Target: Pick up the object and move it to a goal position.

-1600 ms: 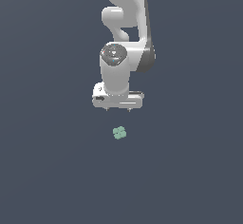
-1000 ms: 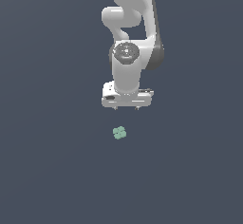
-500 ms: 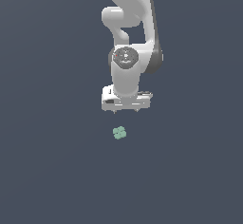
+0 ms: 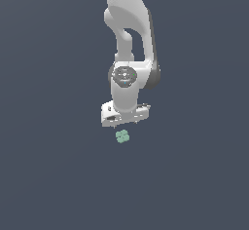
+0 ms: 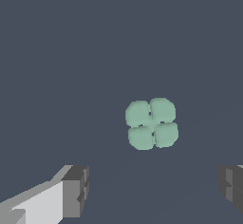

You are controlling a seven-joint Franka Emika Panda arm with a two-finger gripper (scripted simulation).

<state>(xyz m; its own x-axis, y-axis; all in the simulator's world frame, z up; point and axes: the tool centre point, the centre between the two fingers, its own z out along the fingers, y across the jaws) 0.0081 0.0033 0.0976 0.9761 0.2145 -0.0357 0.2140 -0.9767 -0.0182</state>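
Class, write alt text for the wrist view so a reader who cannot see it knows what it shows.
A small mint-green object made of four rounded lobes lies on a plain dark grey floor. The two dark fingertips of the open claw frame the edge of the picture, spread wide and touching nothing.

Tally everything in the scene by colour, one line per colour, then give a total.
Mint-green: 1, the block
White: 1, the arm with its gripper
Total: 2
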